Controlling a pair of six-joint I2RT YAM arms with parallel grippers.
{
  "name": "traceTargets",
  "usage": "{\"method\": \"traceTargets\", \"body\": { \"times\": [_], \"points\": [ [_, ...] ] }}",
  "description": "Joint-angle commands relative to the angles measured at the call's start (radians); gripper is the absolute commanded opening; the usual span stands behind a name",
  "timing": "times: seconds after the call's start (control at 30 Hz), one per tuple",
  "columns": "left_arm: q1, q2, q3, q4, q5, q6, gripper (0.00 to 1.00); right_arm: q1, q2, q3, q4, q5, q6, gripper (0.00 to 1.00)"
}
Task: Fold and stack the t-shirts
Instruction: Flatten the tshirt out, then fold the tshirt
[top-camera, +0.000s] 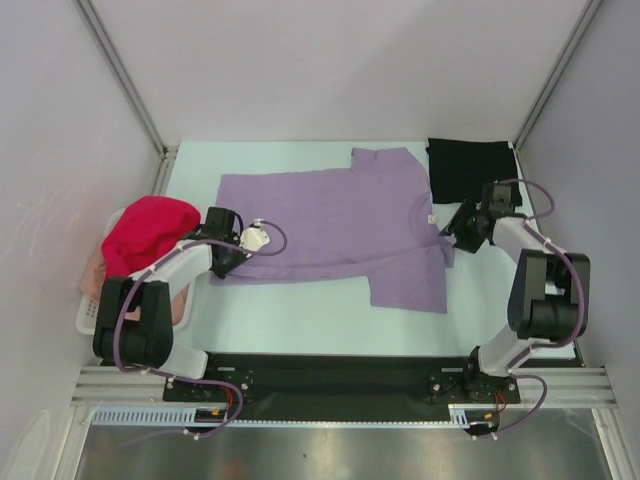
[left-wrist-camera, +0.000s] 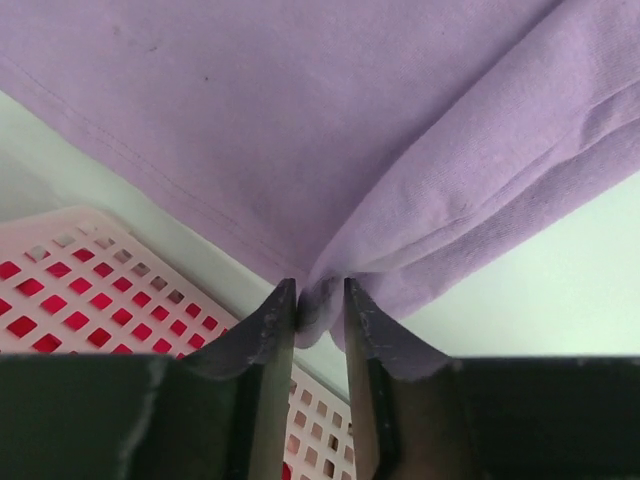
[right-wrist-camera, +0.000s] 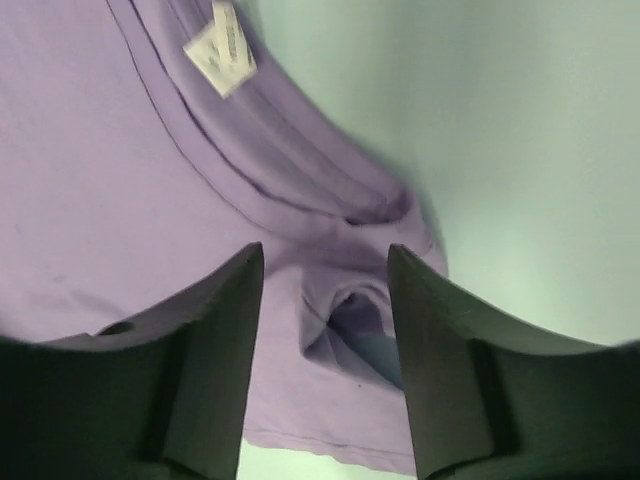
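Lavender shirt (top-camera: 330, 215) lies spread across the middle of the table (top-camera: 300, 315). Hem end is to the left, neck end to the right, one sleeve toward the far edge and the other toward the near edge. It's mostly flat, and we see a long crease along the near side of the body.

Left gripper (left-wrist-camera: 320, 292) sits at the shirt's left near corner. Its jaws stand a narrow gap apart, and a gathered fold of the lavender cloth fills that gap, touching both. Creases fan out from that spot. We cannot tell whether the fold is pinched or just resting there.

Right gripper (right-wrist-camera: 325, 258) is at the neck end, near the white label (right-wrist-camera: 222, 45). Its jaws are well apart with nothing clamped. A small bunched loop of lavender cloth lies under the gap.

Black shirt (top-camera: 472, 168) is folded square at the far right corner, just beside the lavender one and apart from both grippers.

Magenta-red shirt (top-camera: 148, 230) is heaped in the white basket (top-camera: 88, 318) at the table's left edge. It sits on top of the peach-pink shirt (top-camera: 95, 268), of which only an edge shows. In the left wrist view the basket's grid wall is just beside the lavender hem.
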Motion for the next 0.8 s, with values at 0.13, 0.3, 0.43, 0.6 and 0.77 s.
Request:
{"method": "traceTargets", "body": {
  "times": [0.13,0.3,0.43,0.6,0.77],
  "points": [
    [0.001,-0.018,0.02,-0.032,0.041,0.048,0.48,0.037,-0.088,0.08,-0.19,0.272,-0.105,0.6],
    [0.032,-0.098,0.014,-0.153,0.106,0.137,0.57,0.086,-0.297,-0.084,-0.247,0.302,-0.047,0.63],
    [0.032,-0.13,0.041,-0.196,0.139,0.183,0.58,0.094,-0.372,-0.205,-0.236,0.232,-0.013,0.65],
    [0.027,-0.052,0.044,-0.051,0.076,0.155,0.59,0.104,-0.309,-0.276,-0.149,0.153,0.005,0.64],
    [0.009,-0.02,0.0,0.006,0.062,0.195,0.59,0.17,-0.228,-0.279,-0.121,0.155,0.001,0.61]
  ]
}}
